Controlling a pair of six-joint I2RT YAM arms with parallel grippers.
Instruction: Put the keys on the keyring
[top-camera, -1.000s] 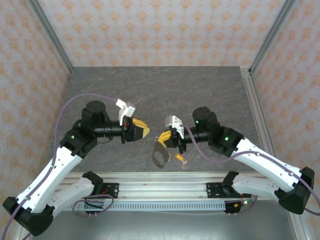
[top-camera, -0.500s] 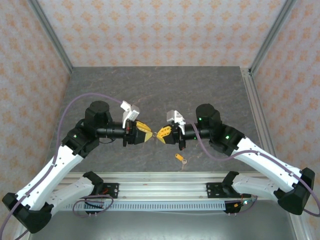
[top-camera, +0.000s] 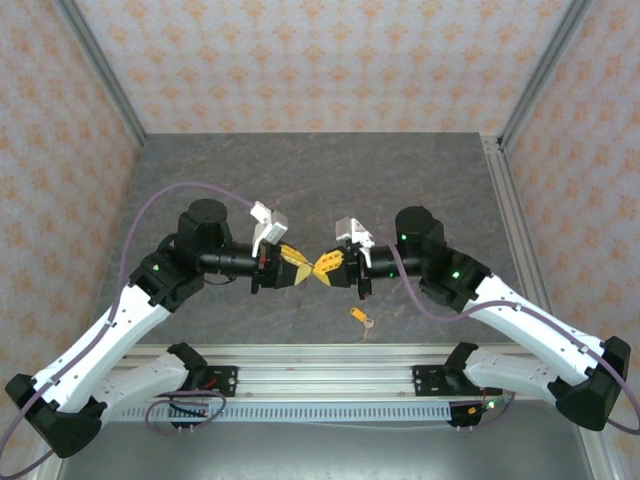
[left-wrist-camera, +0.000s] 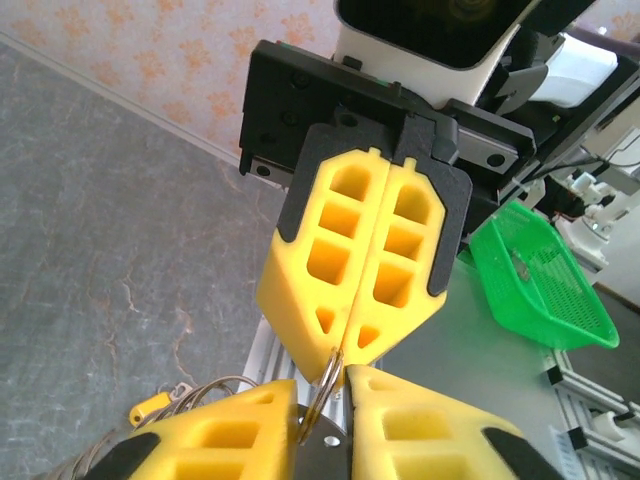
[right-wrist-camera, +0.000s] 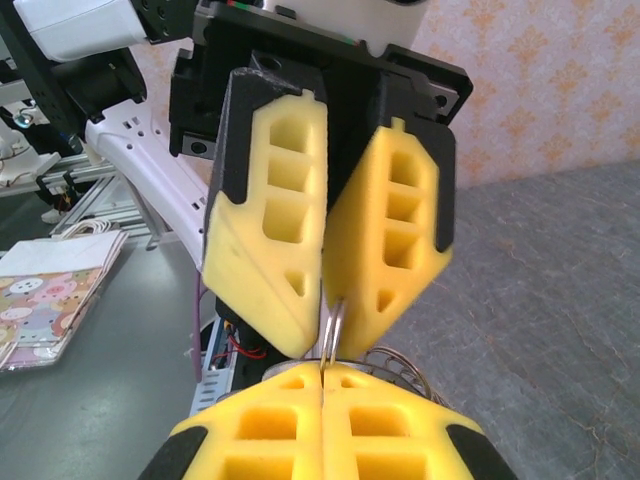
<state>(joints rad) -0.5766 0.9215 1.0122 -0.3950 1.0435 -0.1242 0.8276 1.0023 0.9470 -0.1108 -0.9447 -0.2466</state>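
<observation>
My right gripper (right-wrist-camera: 322, 372) is fully closed and pinches the thin metal keyring (right-wrist-camera: 332, 328) at its very tips. The ring pokes out toward my left gripper (right-wrist-camera: 331, 318). The left fingers (right-wrist-camera: 270, 250) are almost together, with a narrow slit between them and the ring in that slit. I can't tell whether the pads clamp it. The tips meet nose to nose in mid-air over the table (top-camera: 200, 180). The key (top-camera: 362, 318), with its yellow head, lies flat on the table near the front edge. It is apart from both grippers and not on the ring.

My guess at the step is taking the ring in both grippers. To do it well, close the left squarely on the wire, not on a glancing edge. Confirm the hold before the right loosens, and hold the ring's plane steady, since thin wire could twist or slip.

I can read no brand or lettering on the fingers or housings. The patterned paper bag (right-wrist-camera: 50, 280) shows cartoon faces but no legible words. The green basket (left-wrist-camera: 540, 280) is unmarked.
</observation>
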